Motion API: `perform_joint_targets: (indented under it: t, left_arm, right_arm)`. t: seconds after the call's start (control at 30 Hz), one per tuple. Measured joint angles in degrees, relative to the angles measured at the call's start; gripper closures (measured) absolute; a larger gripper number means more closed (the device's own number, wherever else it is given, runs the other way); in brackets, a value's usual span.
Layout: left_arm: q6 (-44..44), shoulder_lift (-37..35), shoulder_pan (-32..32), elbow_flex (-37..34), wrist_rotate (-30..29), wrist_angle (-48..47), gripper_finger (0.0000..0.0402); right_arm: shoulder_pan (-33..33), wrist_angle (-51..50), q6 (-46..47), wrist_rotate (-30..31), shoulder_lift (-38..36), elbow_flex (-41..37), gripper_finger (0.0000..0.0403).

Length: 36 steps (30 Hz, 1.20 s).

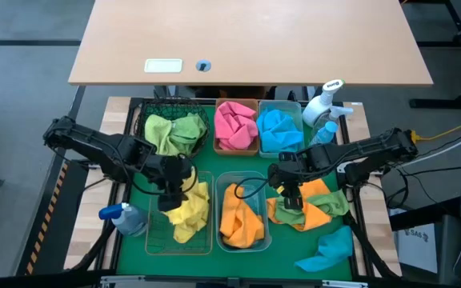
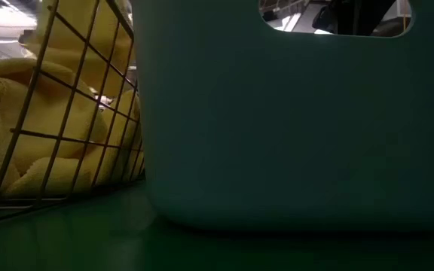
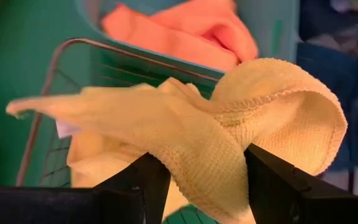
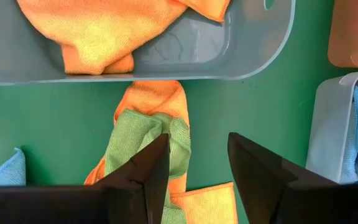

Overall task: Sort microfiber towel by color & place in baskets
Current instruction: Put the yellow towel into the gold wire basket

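Observation:
My left gripper [image 1: 174,190] hovers over the rectangular wire basket [image 1: 155,240] at the near left, part open around a yellow towel [image 3: 185,124]; more yellow cloth [image 2: 44,113] lies in that basket. My right gripper [image 4: 197,149] stands open, pointing down above a green towel [image 4: 142,143] that lies on an orange towel [image 4: 157,93] on the green mat, touching nothing. Beside that pile, a blue bin [image 1: 264,232] holds orange towels [image 1: 241,216]. A blue towel [image 1: 330,250] lies on the mat near the front right. My left gripper has a bunched, twisted fold of the yellow towel [image 3: 207,177] between its two fingers, which slant downward from above. A looped edge [image 3: 309,118] bulges past one finger and a flap [image 3: 48,106] sticks out past the other. The towel's lower part trails into the wire basket.
Along the far row stand a dark green mesh basket [image 1: 146,112] with green towels, an amber bin [image 1: 217,144] with pink towels and a pale blue bin [image 1: 298,108] with blue towels. One spray bottle [image 1: 326,100] stands at the far right, another [image 1: 122,216] at the near left.

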Motion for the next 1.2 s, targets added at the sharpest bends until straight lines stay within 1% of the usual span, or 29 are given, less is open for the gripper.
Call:
perform_joint_targets:
  t: [0.1, 0.17, 0.23, 0.3, 0.5, 0.97, 1.13, 1.2]
  left_arm:
    - [-4.6, 0.6, 0.0, 0.0, -4.1, -0.7, 0.0224]
    - [-7.5, 1.6, 0.0, 0.0, -8.2, -2.0, 0.0221]
    - [-8.5, 3.2, 0.1, -0.1, -10.5, -2.9, 0.0220]
    - [-9.1, 4.4, 0.5, -0.1, -9.7, -3.0, 0.0220]
    - [-10.0, 5.6, 0.3, -0.1, -3.5, -7.8, 0.0221]
    - [-10.8, 6.3, 0.9, -0.1, -4.5, -8.6, 0.0217]
    - [-10.9, 9.6, 0.9, -0.1, -1.3, -10.1, 0.0197]
    - [-11.8, 11.7, 0.9, -0.1, -1.0, -11.7, 0.0184]
  right_arm:
    - [0.0, 0.0, 0.0, -0.5, 0.0, 0.0, 0.0240]
    - [0.0, 0.0, 0.0, -0.5, 0.0, 0.0, 0.0239]
    - [0.0, 0.0, -0.1, -0.5, 0.0, 0.0, 0.0239]
    - [0.0, 0.0, -0.3, -0.5, 0.0, 0.0, 0.0240]
    - [0.0, 0.0, -0.4, -0.5, 0.0, 0.0, 0.0240]
    - [0.0, 0.0, -0.4, -0.5, 0.0, 0.0, 0.0240]
    - [0.0, 0.0, -0.4, -0.5, 0.0, 0.0, 0.0240]
    - [0.0, 0.0, -0.4, -0.5, 0.0, 0.0, 0.0239]
